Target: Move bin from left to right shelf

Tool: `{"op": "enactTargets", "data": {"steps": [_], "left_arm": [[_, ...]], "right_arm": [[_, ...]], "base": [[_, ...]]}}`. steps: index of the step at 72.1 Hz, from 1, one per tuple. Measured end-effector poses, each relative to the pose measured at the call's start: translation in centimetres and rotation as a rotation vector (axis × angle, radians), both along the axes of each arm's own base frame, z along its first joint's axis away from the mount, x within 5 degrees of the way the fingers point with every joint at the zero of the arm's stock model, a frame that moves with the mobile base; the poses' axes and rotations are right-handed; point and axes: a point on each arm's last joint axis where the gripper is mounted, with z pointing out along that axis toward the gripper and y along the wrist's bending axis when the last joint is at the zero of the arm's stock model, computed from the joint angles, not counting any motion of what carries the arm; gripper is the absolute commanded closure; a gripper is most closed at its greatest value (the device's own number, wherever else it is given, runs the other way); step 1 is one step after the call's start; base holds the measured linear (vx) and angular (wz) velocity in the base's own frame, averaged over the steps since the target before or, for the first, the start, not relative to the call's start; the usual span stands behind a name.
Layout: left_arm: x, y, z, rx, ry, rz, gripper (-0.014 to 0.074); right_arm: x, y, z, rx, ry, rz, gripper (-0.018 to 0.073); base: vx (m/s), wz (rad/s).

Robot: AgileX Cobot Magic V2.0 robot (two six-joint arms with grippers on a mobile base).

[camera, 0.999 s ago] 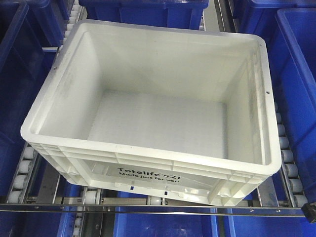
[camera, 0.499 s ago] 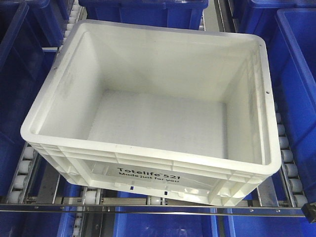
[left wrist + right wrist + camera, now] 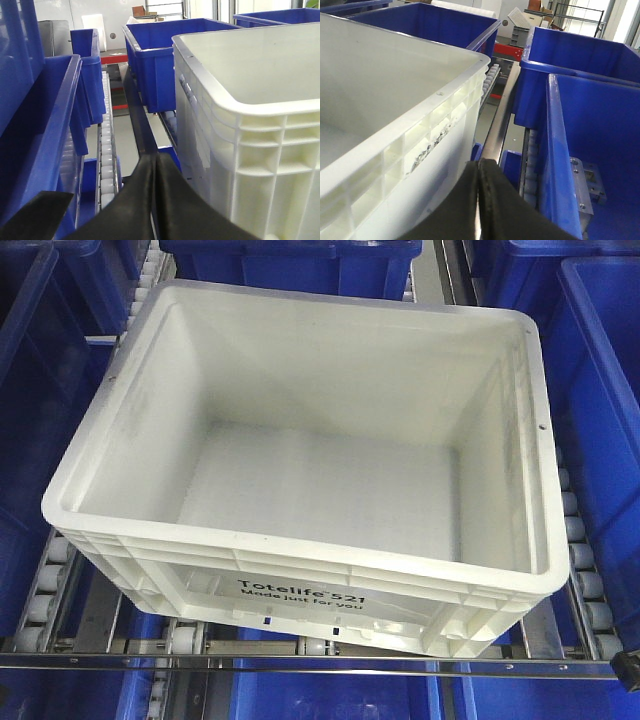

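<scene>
Blue bins (image 3: 40,390) flank the roller lane (image 3: 50,585) where the white bin (image 3: 300,570) sits askew — the left gripper (image 3: 154,165) pressed together beside its left wall, the right gripper (image 3: 479,170) likewise pressed together beside its right wall.

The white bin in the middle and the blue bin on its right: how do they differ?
The white bin is white with black "Totelife 521" print on its front; the blue bin is plain dark blue, with no print in view. The white bin sits slightly skewed on the roller tracks and shows whole, while the blue bin is cut off by the frame edge. Both are open-topped plastic totes, and the white one looks empty.
</scene>
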Motion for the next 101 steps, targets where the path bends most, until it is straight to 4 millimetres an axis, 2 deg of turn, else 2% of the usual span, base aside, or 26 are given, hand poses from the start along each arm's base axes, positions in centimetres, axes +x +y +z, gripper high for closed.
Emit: {"op": "enactTargets", "data": {"steps": [43, 49, 57, 62, 101], "left_arm": [[0.0, 0.0, 0.0, 0.001, 0.0, 0.0, 0.0604], [0.0, 0.0, 0.0, 0.001, 0.0, 0.0, 0.0604], [0.0, 0.0, 0.0, 0.001, 0.0, 0.0, 0.0604], [0.0, 0.0, 0.0, 0.001, 0.001, 0.0, 0.0604], [0.0, 0.0, -0.1, 0.002, 0.005, 0.0, 0.0604]], "right_arm": [[0.0, 0.0, 0.0, 0.0, 0.001, 0.0, 0.0567], [0.0, 0.0, -0.7, -0.002, 0.007, -0.001, 0.0567], [-0.4, -0.1, -3.5, 0.024, 0.005, -0.002, 0.0567], [-0.6, -0.1, -4.5, 0.055, 0.01, -0.002, 0.0567], [-0.6, 0.0, -4.7, 0.078, 0.03, 0.001, 0.0567]], "base": [[0.0, 0.0], [0.0, 0.0], [0.0, 0.0], [0.0, 0.0], [0.0, 0.0]]}}
